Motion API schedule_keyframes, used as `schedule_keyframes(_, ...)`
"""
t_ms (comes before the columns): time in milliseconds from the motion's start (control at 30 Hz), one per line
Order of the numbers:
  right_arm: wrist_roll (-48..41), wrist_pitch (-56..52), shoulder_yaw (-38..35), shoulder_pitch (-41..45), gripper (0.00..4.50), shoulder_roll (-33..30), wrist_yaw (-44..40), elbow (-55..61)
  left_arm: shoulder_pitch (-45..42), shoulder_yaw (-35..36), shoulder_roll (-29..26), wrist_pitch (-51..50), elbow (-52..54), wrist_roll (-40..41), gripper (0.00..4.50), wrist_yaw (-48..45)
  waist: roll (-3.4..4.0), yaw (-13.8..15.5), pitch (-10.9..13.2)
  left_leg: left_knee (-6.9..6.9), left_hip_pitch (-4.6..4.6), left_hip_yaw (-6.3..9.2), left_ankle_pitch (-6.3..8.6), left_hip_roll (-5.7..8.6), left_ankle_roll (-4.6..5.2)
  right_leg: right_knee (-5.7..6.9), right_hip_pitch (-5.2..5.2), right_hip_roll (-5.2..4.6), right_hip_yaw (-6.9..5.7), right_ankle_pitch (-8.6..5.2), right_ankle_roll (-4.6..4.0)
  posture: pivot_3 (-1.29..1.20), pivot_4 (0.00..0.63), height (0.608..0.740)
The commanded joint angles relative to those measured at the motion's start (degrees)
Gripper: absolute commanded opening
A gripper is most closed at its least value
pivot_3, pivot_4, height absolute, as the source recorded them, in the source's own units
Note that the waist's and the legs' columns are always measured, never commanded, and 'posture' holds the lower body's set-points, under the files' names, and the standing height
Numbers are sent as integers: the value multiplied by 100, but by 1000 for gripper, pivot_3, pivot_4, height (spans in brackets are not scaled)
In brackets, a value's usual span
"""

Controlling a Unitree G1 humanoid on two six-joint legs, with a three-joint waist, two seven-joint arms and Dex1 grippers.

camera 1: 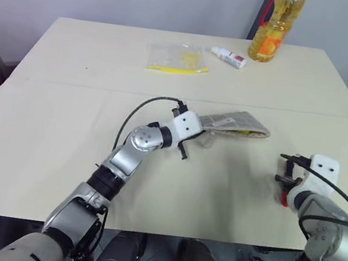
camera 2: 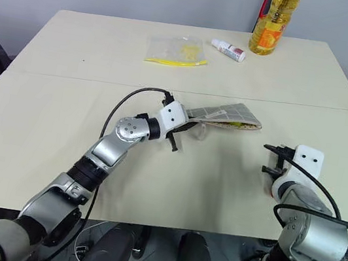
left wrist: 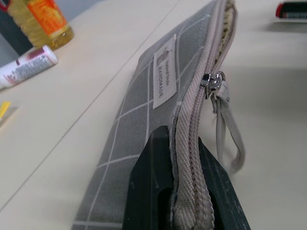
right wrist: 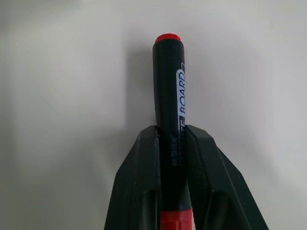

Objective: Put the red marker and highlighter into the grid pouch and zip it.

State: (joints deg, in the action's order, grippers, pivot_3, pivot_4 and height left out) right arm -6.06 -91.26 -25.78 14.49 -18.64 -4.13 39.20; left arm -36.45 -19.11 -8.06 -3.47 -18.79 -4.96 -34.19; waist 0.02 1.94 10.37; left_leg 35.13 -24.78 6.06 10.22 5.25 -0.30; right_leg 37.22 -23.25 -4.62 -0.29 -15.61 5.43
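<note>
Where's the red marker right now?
The red marker is clamped in the right pincer, low over the table's near right part, to the right of the grid pouch that the left pincer holds.

We see a grey pouch [left wrist: 144, 115] crossed by white grid lines, with a white label and beige zipper. Our marker [right wrist: 170, 105] is black with red ends. The table [camera 1: 63, 119] is cream. At upper right, a bottle [camera 1: 276, 27] shows amber-yellow; the bag [camera 1: 175, 58] has a yellow strip.
</note>
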Motion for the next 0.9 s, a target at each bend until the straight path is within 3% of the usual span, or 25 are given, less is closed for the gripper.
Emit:
schedule_keyframes(33,-181,1256,884,-159,221,-1374,-857,245,-55,299,-56,-87,229,115,0,112,1,-6,1,1,0,-3,0,1,0,-1,0,-1,0,0,0,0,150,740)
schedule_keyframes(133,-111,2819,1642,-462,221,-2844,-1851,369,-88,389,-143,-120,277,199,0,27,0,-56,5,-1,0,-6,0,0,0,-2,4,-1,-5,-4,9,0,150,740)
schedule_keyframes(233,-214,3677,1788,-522,221,-3447,-2480,292,-66,436,-205,-186,470,350,0,-171,-9,-137,8,-2,1,-2,0,-3,0,-3,11,0,-13,-7,17,0,150,740)
schedule_keyframes(400,-25,4423,2089,-491,221,-3859,-2917,-18,-16,458,-271,-365,743,387,0,-206,-14,-122,11,2,1,-1,1,-1,2,-5,14,-5,-11,-5,19,0,150,740)
schedule_keyframes(900,332,4923,2621,-18,221,-3783,-3081,-550,279,252,-530,-509,1227,245,0,-366,-15,-117,12,2,1,1,2,-2,1,-7,12,-7,-6,-5,16,0,150,740)
